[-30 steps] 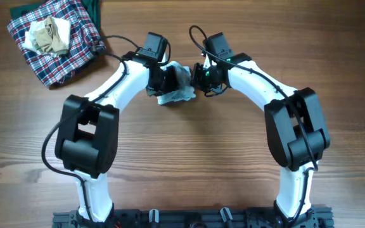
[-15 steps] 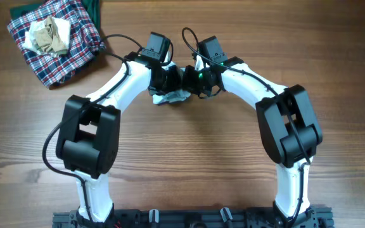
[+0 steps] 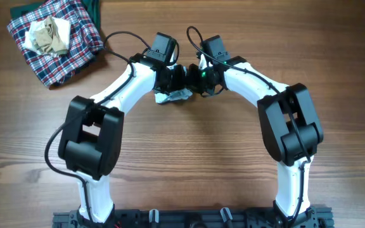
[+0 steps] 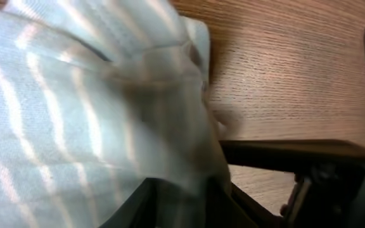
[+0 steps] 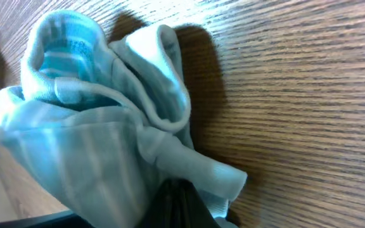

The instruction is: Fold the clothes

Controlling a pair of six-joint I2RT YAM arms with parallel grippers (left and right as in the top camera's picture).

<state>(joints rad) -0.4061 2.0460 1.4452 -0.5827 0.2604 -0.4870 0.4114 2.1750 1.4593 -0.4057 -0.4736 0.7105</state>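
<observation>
Pale blue-white striped cloth is crowding both wrist views: the pants are lying in a crumpled heap on the bench, wedged between the two hands. The right hand is pinching shut on a thin fold at the heap's near edge, its dark tips all but buried. The left hand is sitting under a drape of fabric and looking partly open, not holding the cloth, though the cloth is hiding most of its fingers. Judging by the folds, this garment is going to handle light and limp, sagging wherever it is not being supported, so lifting by the middle is only going to leave it balled up. The waistband corners or the two leg hems are looking like better holds, one per hand, for spreading it flat. Farther off, toward the bench's far left corner, a plaid cloth is lying with a beige cloth resting on top, well apart from the work.
</observation>
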